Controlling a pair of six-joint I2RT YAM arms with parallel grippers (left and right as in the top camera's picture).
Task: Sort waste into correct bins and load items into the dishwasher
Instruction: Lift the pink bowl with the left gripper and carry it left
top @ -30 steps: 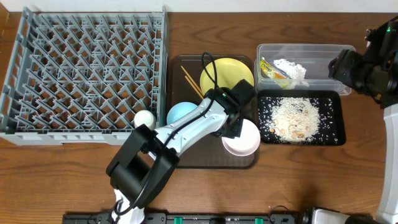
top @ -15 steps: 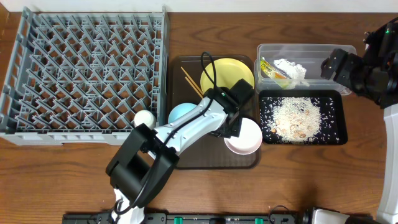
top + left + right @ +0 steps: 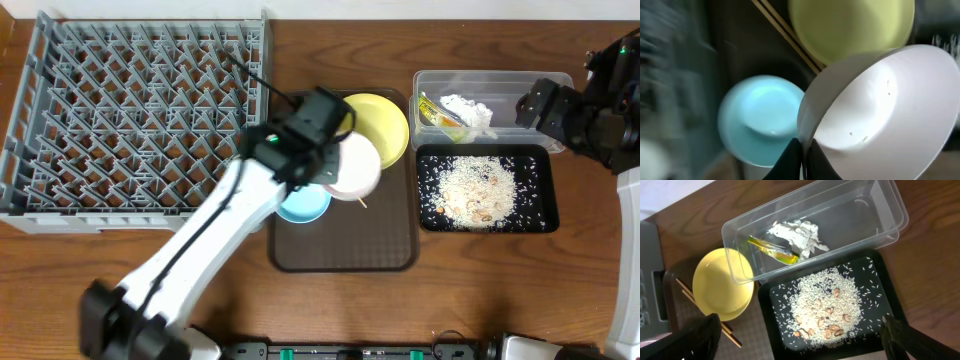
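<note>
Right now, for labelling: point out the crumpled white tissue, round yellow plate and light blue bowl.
crumpled white tissue (image 3: 795, 234): right wrist view, middle.
round yellow plate (image 3: 720, 287): right wrist view, centre.
light blue bowl (image 3: 757, 117): left wrist view, inside.

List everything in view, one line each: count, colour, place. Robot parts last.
dish rack: one, grey, far left
serving tray: one, dark brown, centre
plate: one, yellow, far end of serving tray
blue bowl: one, light blue, left side of serving tray
white bowl: one, white-pinkish, tilted, held over serving tray
chopsticks: one pair, wooden, on serving tray beside plate
tub: one, clear, far right
wrapper: one, green-and-orange, in tub
tissue: one, white, in tub
black tray: one, black, in front of tub
rice scraps: one heap, whitish-beige, in black tray
left gripper: one, black, shut on white bowl's rim
right gripper: one, black, open, above tub and black tray
</note>
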